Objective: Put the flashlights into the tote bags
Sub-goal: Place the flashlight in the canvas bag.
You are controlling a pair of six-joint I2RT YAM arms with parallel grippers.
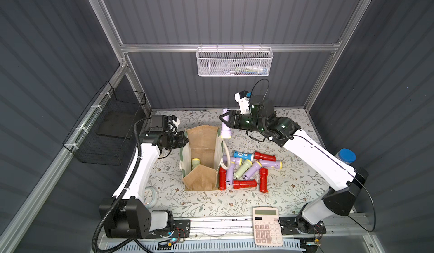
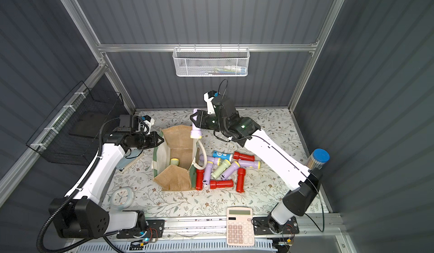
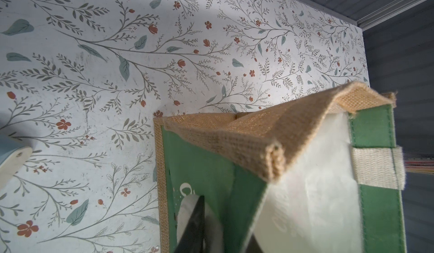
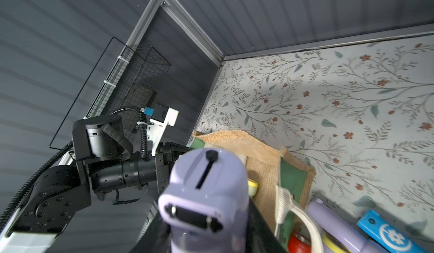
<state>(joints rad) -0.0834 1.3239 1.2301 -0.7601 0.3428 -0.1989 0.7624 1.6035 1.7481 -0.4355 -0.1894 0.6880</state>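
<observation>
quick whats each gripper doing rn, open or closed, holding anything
left gripper: closed, pinching the side rim of the tote bag
right gripper: closed on a lilac flashlight

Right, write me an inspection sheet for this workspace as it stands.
Surface: floral tabletop, no spills seen.
Job's things: tote bag upright and open, with one pale green flashlight inside; pile of flashlights on the table beside it; lilac flashlight held in the air by the bag's far corner.
Clutter: calculator, clock, blue-lidded tube.
Hands: left hand shut on the tote bag's side wall; right hand shut on the lilac flashlight.
Cables: black cable loops over the right wrist; corrugated conduit runs along the left arm.
Surroundings: white mesh basket on the back wall, black wire basket on the side wall.
</observation>
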